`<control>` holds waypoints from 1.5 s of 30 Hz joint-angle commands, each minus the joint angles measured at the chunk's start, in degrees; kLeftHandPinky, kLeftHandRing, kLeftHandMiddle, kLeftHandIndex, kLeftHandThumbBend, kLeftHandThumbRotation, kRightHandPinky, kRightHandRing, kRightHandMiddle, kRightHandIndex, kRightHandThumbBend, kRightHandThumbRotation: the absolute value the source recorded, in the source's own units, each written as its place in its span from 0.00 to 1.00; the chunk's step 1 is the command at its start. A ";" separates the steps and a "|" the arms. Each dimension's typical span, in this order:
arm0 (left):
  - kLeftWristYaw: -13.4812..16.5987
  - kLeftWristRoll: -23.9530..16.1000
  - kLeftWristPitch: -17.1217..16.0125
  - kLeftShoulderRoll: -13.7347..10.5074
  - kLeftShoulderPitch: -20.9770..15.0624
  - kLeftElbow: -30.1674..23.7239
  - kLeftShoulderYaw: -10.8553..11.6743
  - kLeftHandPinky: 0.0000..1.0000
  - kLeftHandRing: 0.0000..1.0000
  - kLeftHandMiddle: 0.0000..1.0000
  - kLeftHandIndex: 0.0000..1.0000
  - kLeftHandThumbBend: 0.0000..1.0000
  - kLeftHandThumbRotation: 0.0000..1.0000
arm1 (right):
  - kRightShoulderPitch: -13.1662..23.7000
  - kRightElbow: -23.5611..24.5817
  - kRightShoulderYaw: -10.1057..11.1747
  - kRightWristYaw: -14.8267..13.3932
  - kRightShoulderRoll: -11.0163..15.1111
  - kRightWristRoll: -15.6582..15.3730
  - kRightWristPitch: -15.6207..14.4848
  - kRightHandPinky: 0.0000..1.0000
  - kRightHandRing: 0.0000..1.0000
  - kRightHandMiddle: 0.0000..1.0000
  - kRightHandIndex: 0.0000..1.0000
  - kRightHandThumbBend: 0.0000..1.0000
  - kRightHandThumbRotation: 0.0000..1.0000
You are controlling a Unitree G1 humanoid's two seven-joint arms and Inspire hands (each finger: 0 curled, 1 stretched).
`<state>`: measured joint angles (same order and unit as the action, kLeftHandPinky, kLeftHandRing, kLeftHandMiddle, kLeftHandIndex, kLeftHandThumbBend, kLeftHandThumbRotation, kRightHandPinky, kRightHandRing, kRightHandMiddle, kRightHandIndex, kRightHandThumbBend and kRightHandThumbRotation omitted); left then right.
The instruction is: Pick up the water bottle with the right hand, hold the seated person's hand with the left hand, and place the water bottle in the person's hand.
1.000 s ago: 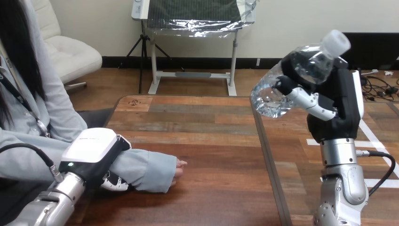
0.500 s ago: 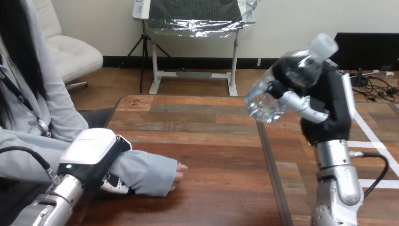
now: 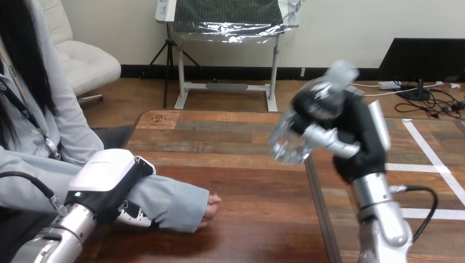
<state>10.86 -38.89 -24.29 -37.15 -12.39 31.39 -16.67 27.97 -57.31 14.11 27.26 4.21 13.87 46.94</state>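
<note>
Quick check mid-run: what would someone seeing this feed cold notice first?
The clear water bottle, tilted and held in the air by the right hand above the right edge of the table. Next, at lower left, the left hand clasped round the person's forearm, which rests on the table with the person's hand peeking from the sleeve.
</note>
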 commanded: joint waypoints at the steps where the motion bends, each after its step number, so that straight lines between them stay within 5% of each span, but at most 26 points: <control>1: 0.38 3.15 -1.20 0.54 -3.45 -8.21 3.80 0.22 0.27 0.33 0.31 0.83 0.00 | 7.28 -2.34 -0.54 -0.38 0.21 -1.03 2.75 0.24 0.27 0.36 0.42 0.70 0.00; 24: -1.01 3.75 -0.75 0.51 -2.65 -13.68 6.14 0.21 0.26 0.32 0.31 0.84 0.00 | 8.28 -8.10 -1.52 0.21 -1.37 -3.79 2.80 0.26 0.30 0.39 0.44 0.71 0.00; 45: -2.26 3.53 0.17 1.76 -2.25 -17.07 6.72 0.23 0.27 0.33 0.33 0.86 0.00 | 7.21 -8.43 -3.21 1.76 -3.63 -4.96 3.27 0.24 0.28 0.37 0.44 0.73 0.00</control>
<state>7.79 -37.07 -23.89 -36.89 -10.95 20.45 -12.41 28.62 -67.43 11.62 29.03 1.83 9.03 47.65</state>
